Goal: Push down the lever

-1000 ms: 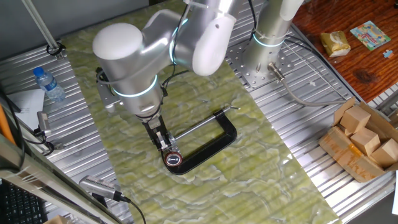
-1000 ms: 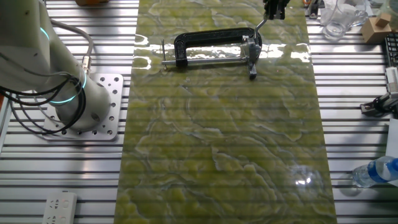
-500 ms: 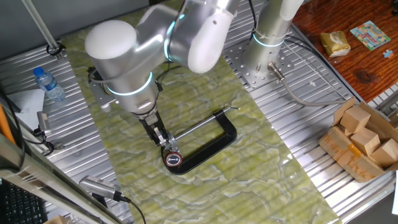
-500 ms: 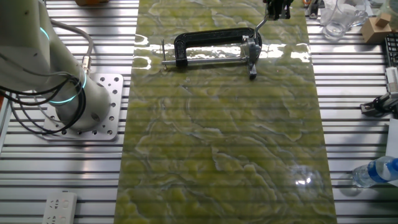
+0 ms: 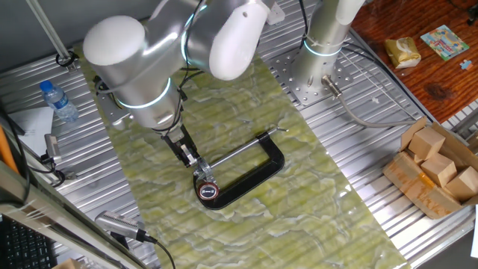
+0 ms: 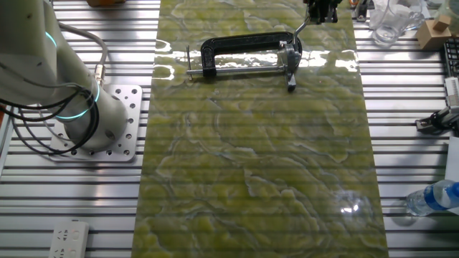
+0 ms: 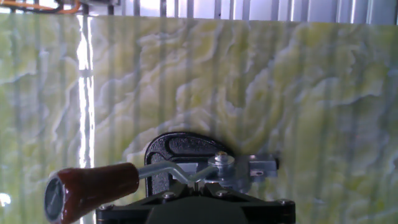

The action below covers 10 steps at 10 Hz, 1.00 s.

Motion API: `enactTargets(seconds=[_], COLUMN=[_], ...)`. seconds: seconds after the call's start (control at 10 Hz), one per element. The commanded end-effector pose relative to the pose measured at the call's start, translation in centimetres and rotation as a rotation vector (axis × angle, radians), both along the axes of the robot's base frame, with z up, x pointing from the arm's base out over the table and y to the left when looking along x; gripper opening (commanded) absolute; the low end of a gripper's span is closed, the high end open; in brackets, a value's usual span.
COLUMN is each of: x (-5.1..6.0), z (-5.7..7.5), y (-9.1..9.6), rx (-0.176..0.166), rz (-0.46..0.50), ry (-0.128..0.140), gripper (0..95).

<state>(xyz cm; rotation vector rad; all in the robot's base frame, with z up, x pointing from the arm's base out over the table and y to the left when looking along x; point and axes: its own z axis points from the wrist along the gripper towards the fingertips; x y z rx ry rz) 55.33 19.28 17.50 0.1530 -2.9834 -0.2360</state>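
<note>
The lever is a short silvery arm (image 7: 177, 171) ending in a red knob (image 7: 90, 190). It is pivoted on the black C-shaped clamp (image 7: 180, 149). In one fixed view the knob (image 5: 207, 192) sits at the near end of the clamp (image 5: 258, 175) on the green mat. My gripper (image 5: 197, 167) comes down from the upper left, its tips just above the knob, over the silvery arm. In the hand view the gripper (image 7: 196, 185) is shut, and the arm crosses right at its tips. In the other fixed view the gripper (image 6: 320, 10) hangs over the clamp's right end (image 6: 290, 54).
The clamp's long steel rod (image 5: 239, 153) runs beside the frame. A water bottle (image 5: 58, 101) stands at the left, and wooden blocks in a box (image 5: 433, 168) at the right. The arm's base (image 5: 321, 60) is at the back of the green marbled mat (image 5: 299, 202).
The arm's big elbow has swung to the left and up. The gripper tips have shifted slightly up and left. The lever and the clamp have not visibly moved.
</note>
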Motion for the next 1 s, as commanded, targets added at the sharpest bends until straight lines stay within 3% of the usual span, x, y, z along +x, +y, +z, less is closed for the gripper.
enactTargets(seconds=[0.1,0.2,0.7,1.0], x=[-0.04,-0.04,-0.04,-0.04], z=[0.06,0.06,0.06,0.06], y=[-0.11,-0.11,-0.11,-0.11], rx=[0.054,0.072,0.087,0.116], rz=[0.007,0.011,0.113,0.296], ry=[0.003,0.000,-0.014,-0.044], gripper=[0.0,0.0,0.0,0.0])
